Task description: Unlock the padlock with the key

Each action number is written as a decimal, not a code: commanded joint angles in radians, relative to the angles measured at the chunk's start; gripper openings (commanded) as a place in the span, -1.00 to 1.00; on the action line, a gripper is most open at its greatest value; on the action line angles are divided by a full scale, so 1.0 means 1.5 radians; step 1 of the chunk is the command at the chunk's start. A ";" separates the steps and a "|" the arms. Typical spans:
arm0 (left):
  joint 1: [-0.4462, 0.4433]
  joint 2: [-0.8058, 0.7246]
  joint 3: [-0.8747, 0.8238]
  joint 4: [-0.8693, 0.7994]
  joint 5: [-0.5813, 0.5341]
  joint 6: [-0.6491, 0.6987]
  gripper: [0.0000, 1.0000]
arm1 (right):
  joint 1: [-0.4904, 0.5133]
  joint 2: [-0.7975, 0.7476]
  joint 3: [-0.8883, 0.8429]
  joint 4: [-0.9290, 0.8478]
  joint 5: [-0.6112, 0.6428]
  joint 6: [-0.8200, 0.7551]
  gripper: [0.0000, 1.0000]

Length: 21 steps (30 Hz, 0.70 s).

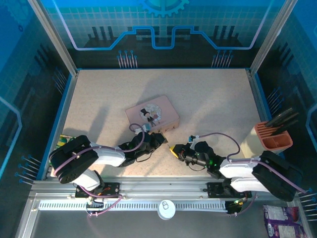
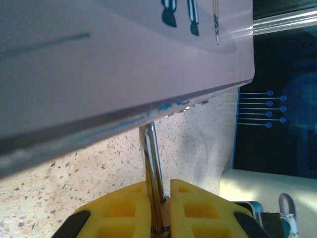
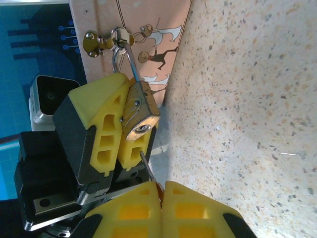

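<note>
Right hand [image 3: 161, 192] pinches key [image 3: 147, 168] just short of padlock [image 3: 141, 110] gripped by left hand [image 3: 126, 111]

We find the tin [image 1: 152, 115] at mid-table [image 1: 213, 99], the padlock [image 3: 140, 110] hooked on its near side. The left gripper [image 1: 159, 139], on the left, clasps the padlock. The right gripper [image 3: 161, 191], just right and nearer, pinches the key [image 3: 147, 167], its tip just short of the padlock.
</note>
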 commanded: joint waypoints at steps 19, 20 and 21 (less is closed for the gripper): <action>-0.026 0.010 -0.014 0.158 -0.033 -0.034 -0.86 | 0.033 0.225 -0.044 0.351 0.068 0.104 -1.00; -0.030 0.009 -0.016 0.158 -0.039 -0.032 -0.86 | 0.034 0.232 -0.045 0.350 0.068 0.113 -1.00; -0.034 0.009 -0.017 0.154 -0.046 -0.034 -0.86 | 0.037 0.236 -0.045 0.351 0.074 0.118 -1.00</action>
